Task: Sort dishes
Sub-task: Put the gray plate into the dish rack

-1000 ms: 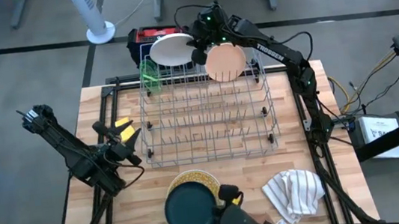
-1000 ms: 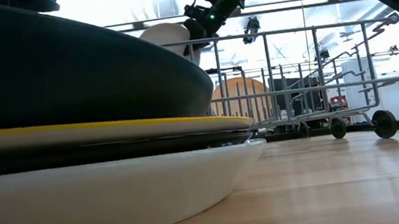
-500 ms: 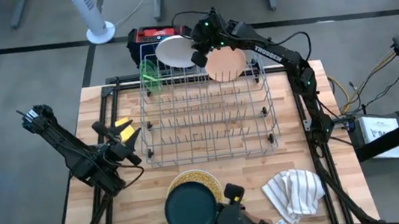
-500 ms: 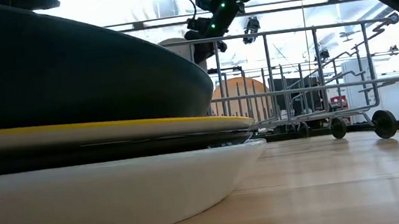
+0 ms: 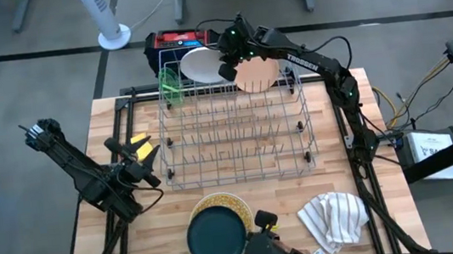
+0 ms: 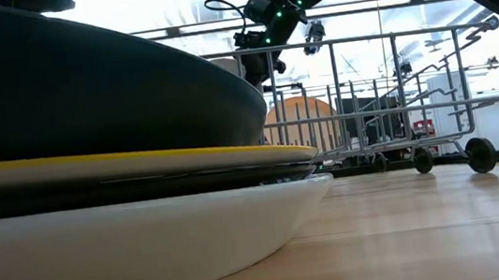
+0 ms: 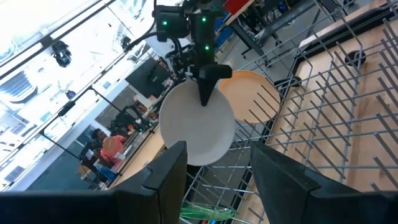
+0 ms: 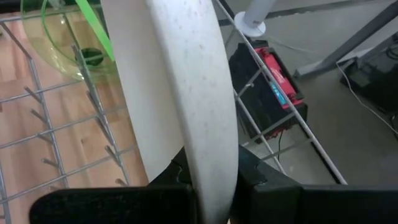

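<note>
My right gripper [image 5: 223, 62] reaches over the wire dish rack's [image 5: 236, 134] far left part, shut on a white plate [image 5: 199, 65]. That plate also shows in the left wrist view [image 7: 196, 127] and the right wrist view [image 8: 186, 81]. In the rack's far row a peach plate [image 5: 255, 74] stands on edge, and a lime-green translucent dish [image 5: 170, 80] sits in the far left corner. A dark plate [image 5: 216, 235] tops a stack near the front edge, over a speckled yellow one [image 5: 222, 203]. My left gripper [image 7: 217, 180] waits open at the table's left, empty. My right gripper pinches the white plate's upper rim [image 7: 200, 93], one finger on each face [image 8: 208, 155]. The fingers slant down from the far right. The plate hangs nearly upright below them over the rack's far row. Whether its lower edge touches the wires, I cannot tell.
A white patterned cloth [image 5: 333, 217] lies near the front right. A small yellow thing [image 5: 138, 143] sits by my left gripper. A black and red box [image 5: 167, 44] stands just behind the table's far edge. The rack's middle and near rows hold nothing.
My right gripper has sunk toward the rack's far row with the white plate and has tipped further downward. The plate has turned from a slant to nearly upright. It shows narrower from above.
</note>
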Motion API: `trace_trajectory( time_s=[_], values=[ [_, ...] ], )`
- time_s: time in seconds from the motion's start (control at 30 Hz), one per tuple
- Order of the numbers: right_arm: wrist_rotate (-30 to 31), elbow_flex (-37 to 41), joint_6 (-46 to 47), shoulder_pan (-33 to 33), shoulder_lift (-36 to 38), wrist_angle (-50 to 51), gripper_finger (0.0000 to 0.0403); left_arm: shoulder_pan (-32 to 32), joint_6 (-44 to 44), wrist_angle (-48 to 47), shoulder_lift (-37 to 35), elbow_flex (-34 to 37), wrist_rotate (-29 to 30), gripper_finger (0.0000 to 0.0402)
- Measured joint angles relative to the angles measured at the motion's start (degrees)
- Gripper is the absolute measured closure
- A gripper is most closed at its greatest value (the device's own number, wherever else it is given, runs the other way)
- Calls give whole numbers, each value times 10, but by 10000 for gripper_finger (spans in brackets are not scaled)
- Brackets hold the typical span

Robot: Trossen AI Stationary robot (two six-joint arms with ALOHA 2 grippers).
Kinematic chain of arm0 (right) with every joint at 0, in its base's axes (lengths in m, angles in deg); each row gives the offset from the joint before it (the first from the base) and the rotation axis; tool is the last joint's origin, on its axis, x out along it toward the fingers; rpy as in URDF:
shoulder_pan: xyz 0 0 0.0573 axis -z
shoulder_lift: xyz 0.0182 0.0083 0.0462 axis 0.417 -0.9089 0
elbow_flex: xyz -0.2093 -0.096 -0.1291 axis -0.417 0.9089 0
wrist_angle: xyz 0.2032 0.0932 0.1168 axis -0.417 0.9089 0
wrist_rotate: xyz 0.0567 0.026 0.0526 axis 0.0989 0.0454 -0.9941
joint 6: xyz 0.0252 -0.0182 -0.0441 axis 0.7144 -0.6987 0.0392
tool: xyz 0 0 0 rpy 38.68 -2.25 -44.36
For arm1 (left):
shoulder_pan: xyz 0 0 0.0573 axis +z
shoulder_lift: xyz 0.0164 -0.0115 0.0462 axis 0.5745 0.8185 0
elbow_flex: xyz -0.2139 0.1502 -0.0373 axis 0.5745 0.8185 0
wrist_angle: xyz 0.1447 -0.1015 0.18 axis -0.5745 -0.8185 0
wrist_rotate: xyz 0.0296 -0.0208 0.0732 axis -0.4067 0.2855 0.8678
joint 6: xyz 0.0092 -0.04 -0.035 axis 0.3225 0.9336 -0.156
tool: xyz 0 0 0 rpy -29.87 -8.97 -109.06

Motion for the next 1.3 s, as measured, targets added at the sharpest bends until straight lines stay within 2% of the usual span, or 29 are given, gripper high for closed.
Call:
trace_trajectory(
  time_s=[0.6, 0.87, 1.17, 1.3],
  values=[
    [-1, 50, -16, -3, 0, -11, 377, 0, 0, 1, 0, 0, 0, 235],
    [0, 50, -16, -3, 0, -19, 336, 0, 0, 2, 0, 0, 0, 235],
    [4, 50, -18, -2, 0, -24, 365, 0, 0, 2, 0, 0, 0, 235],
    [2, 50, -18, -2, 0, -25, 362, 0, 0, 2, 0, 0, 0, 235]
  ],
)
